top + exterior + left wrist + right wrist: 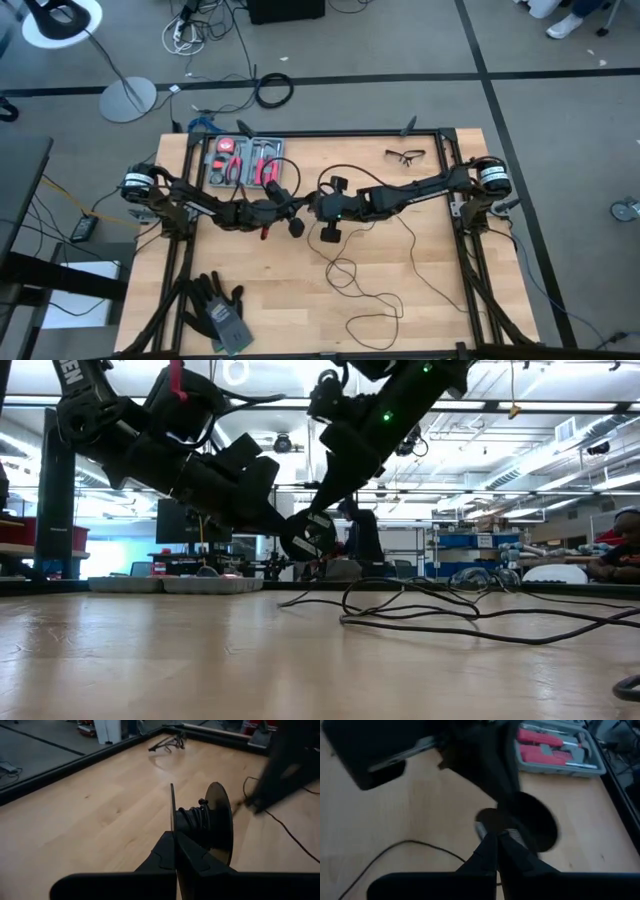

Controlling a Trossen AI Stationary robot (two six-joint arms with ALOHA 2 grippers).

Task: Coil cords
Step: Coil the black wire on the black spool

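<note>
Behind both arms, an open tool case (pixel 245 161) holds red-handled tools (pixel 250 166)

Blurred spool (pixel 532 827) behind right claw (pixel 496 851)

Cord (pixel 385 262) loose on table (pixel 300 320) right of centre, tool case (pixel 244 161) behind, gloves (pixel 217 306) front-left.

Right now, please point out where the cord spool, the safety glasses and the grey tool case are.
cord spool (pixel 202 822): left wrist view, on the cord wound between its two discs.
safety glasses (pixel 405 155): high view, on the frame's middle.
grey tool case (pixel 243 162): high view, on the open tray's middle.
</note>
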